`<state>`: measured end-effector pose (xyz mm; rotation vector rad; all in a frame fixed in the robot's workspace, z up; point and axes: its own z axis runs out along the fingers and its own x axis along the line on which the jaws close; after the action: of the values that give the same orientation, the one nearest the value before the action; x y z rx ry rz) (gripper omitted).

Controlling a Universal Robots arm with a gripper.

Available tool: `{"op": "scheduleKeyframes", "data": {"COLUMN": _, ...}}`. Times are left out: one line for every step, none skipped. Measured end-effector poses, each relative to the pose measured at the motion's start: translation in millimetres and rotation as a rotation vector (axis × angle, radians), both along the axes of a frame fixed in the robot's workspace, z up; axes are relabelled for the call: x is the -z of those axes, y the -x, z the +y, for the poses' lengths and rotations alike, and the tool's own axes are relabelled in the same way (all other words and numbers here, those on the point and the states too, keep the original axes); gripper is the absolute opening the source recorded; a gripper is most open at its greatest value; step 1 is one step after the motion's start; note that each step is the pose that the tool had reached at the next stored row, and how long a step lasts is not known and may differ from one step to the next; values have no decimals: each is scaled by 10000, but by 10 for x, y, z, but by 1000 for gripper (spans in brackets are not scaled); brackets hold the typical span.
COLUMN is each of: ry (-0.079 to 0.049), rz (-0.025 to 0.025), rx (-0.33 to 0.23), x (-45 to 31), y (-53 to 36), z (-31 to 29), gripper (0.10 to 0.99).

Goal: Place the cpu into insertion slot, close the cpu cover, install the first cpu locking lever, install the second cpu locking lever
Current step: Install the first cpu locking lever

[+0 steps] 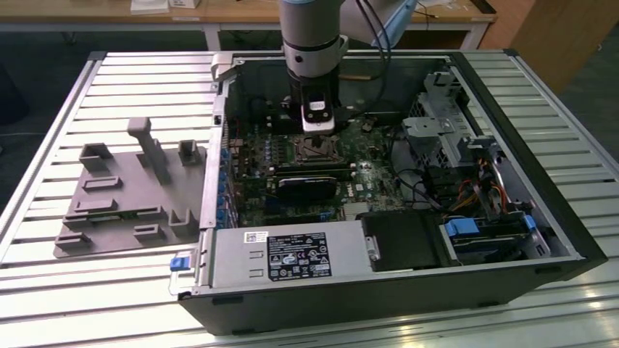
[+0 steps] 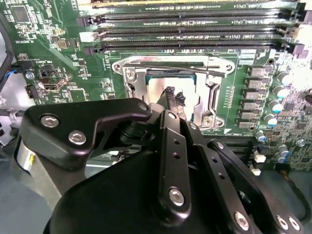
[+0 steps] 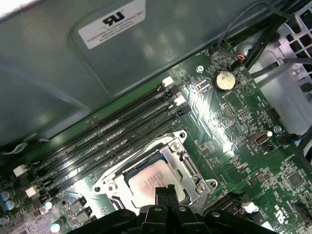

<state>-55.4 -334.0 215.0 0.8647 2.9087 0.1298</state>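
Chip, flat dull-silver square cpu point(image 3: 155, 182), already seated in grey-edged insertion slot point(image 3: 127, 171) under closed silver frame cpu cover point(image 3: 171, 147), just below black gripper point(image 3: 167, 190), fingers together, empty; locking levers' state unclear.

Silver-grey arm point(image 1: 312, 29), black tool point(image 2: 170, 97) of linked bars, silver screw heads, thin black cable

memory slots point(image 3: 112, 139) beside socket | coin battery point(image 3: 224, 81) on board | grey fixture tray point(image 1: 126, 196) on slatted table point(image 1: 58, 109)
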Motion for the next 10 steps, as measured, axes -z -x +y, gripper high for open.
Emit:
{"op": "scheduleKeyframes", "data": {"ry": 10, "rz": 1, "rx": -64, "x": -2, "y": 0, "z": 0, "gripper": 102}}
{"op": "scheduleKeyframes", "data": {"ry": 14, "rz": 2, "rx": -118, "x": -9, "y": 1, "z": 0, "gripper": 102}}
{"op": "scheduleKeyframes", "data": {"ry": 11, "rz": 1, "rx": -169, "x": -18, "y": 1, "z": 0, "gripper": 102}}
{"op": "scheduleKeyframes", "data": {"ry": 10, "rz": 1, "rx": -221, "x": -30, "y": 1, "z": 0, "gripper": 102}}
{"op": "scheduleKeyframes", "data": {"ry": 10, "rz": 0, "rx": -276, "x": -43, "y": 1, "z": 0, "gripper": 102}}
{"op": "scheduleKeyframes", "data": {"ry": 11, "rz": 0, "rx": -336, "x": -58, "y": 0, "z": 0, "gripper": 102}}
{"op": "scheduleKeyframes", "data": {"ry": 11, "rz": 0, "rx": -392, "x": -72, "y": 1, "z": 0, "gripper": 102}}
{"op": "scheduleKeyframes", "data": {"ry": 11, "rz": -1, "rx": -446, "x": -86, "y": 1, "z": 0, "gripper": 102}}
{"op": "scheduleKeyframes", "data": {"ry": 14, "rz": -2, "rx": -499, "x": -103, "y": 1, "z": 0, "gripper": 102}}
{"op": "scheduleKeyframes", "data": {"ry": 15, "rz": -2, "rx": -547, "x": -119, "y": 0, "z": 0, "gripper": 102}}
